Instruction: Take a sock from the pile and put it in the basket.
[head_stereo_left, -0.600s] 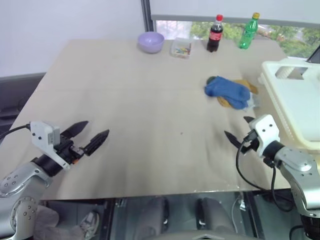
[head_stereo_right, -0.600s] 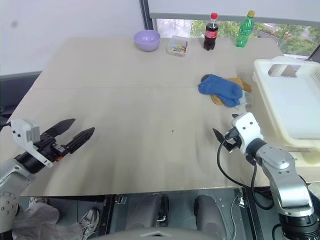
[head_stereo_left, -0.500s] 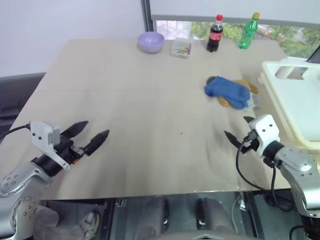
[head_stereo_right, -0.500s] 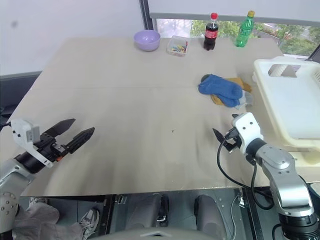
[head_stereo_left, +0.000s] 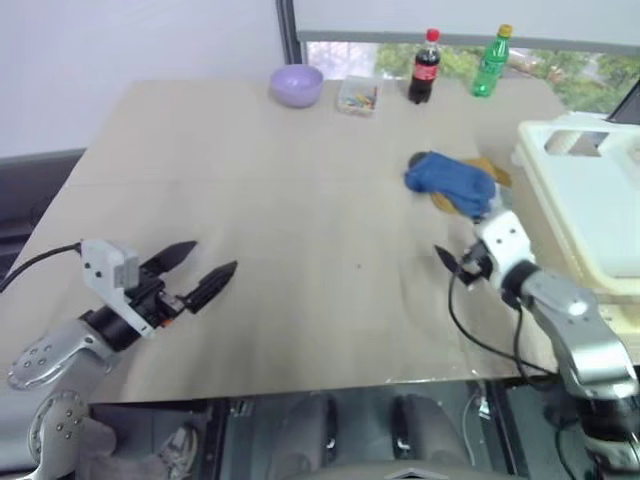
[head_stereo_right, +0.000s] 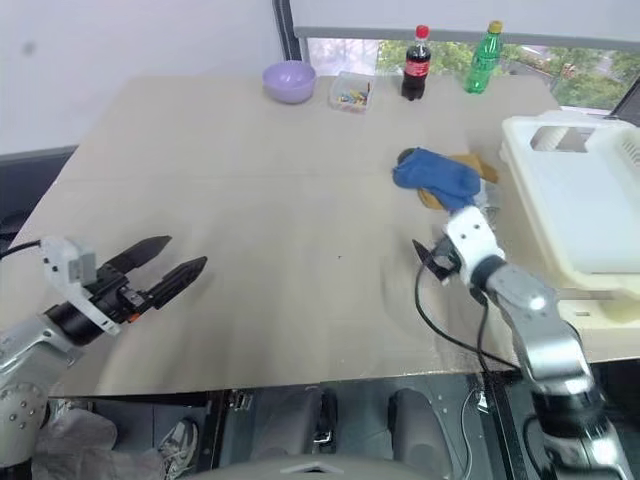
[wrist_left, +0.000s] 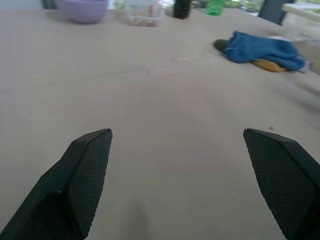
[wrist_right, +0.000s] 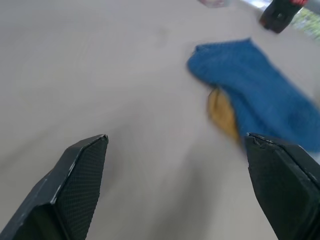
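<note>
The right tool (head_stereo_left: 462, 262) hovers over the counter (head_stereo_left: 290, 200) with its two black fingers spread wide and nothing between them. It points toward the pile (head_stereo_left: 455, 184), which lies just beyond the fingertips, close but not touching. In the right wrist view the sock (wrist_right: 255, 92) appears ahead of the spread fingers and off to one side, nearer one finger than the other, with bare counter between the fingers.

The sock is the blue one on top of the pile. It lies flat on the counter, draped over a mustard-yellow sock (head_stereo_left: 478, 172) whose edge shows beneath and behind it. A dark green end (head_stereo_left: 421, 158) shows at the far edge of the pile.

The basket (head_stereo_left: 590, 200) stands at the right edge of the counter, just beside the pile and next to the right arm.

The left tool (head_stereo_left: 200, 275) hovers near the front left edge of the counter, fingers also spread wide and empty, well apart from the pile.

Along the far edge of the counter stand a lilac bowl (head_stereo_left: 297, 84), a small clear box (head_stereo_left: 358, 95), a cola bottle (head_stereo_left: 424, 66) and a green bottle (head_stereo_left: 490, 61).
</note>
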